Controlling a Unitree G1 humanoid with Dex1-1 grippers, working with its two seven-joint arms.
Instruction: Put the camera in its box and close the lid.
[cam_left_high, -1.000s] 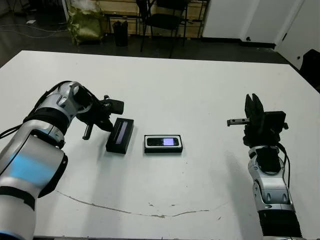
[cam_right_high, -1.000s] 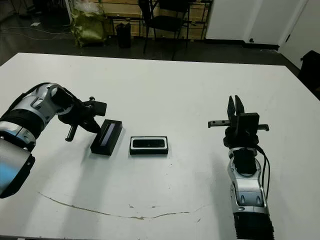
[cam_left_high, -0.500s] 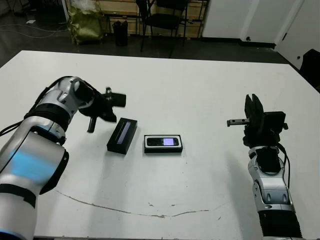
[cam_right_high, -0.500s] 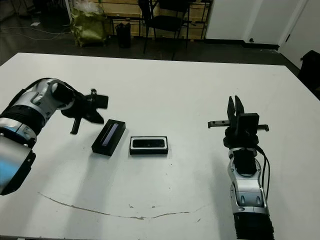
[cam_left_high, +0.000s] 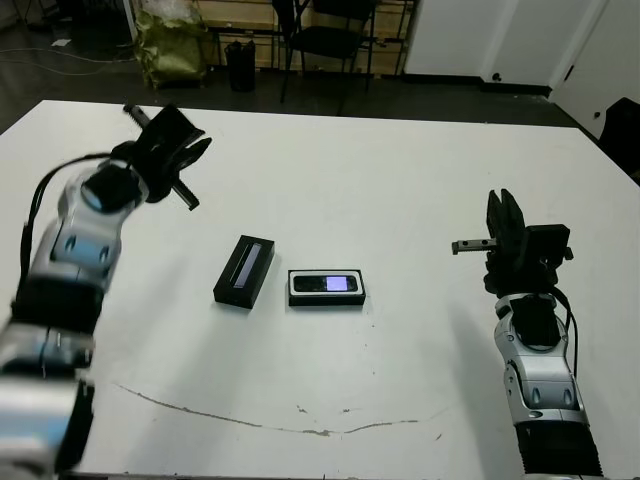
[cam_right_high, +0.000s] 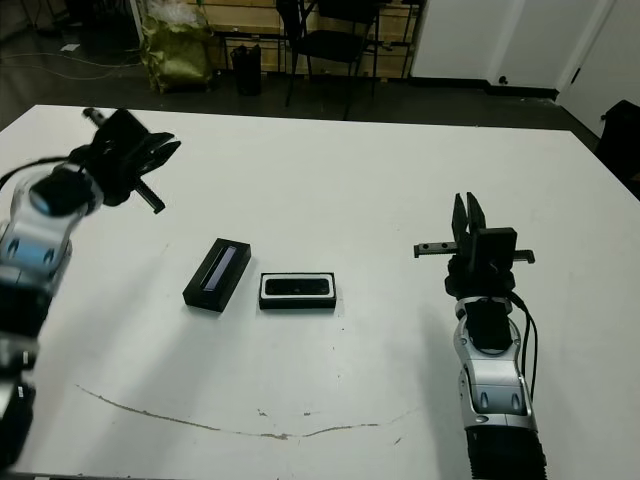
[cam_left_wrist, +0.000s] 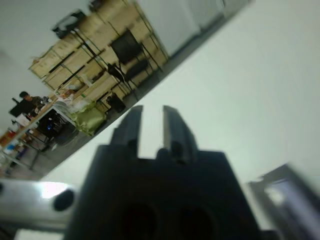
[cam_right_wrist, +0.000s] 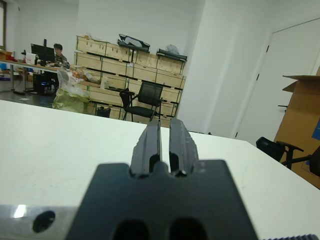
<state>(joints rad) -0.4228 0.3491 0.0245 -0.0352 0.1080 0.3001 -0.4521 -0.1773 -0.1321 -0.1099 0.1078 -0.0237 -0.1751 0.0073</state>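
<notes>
The box (cam_left_high: 327, 298), a shallow black tray with white lining, lies near the table's middle. The camera (cam_left_high: 326, 284), a slim black bar, rests inside it. Just left of the box lies the lid (cam_left_high: 244, 271), black with a pale stripe, angled and apart from the box. My left gripper (cam_left_high: 190, 140) hangs high over the table's far left, well away from the lid, with a narrow gap between its fingers (cam_left_wrist: 131, 122) and nothing held. At the table's right my right gripper (cam_left_high: 503, 200) points upward, shut and empty.
A thin cracked line (cam_left_high: 260, 424) runs across the table near its front edge. Beyond the far edge stand a black chair (cam_left_high: 330, 40), a yellow-green bag (cam_left_high: 172, 45) and wooden crates. A person sits at a desk far back in the right wrist view.
My left arm lifted from beside the lid and swung up toward the far left of the table. The lid, the box and my right arm stayed put.
</notes>
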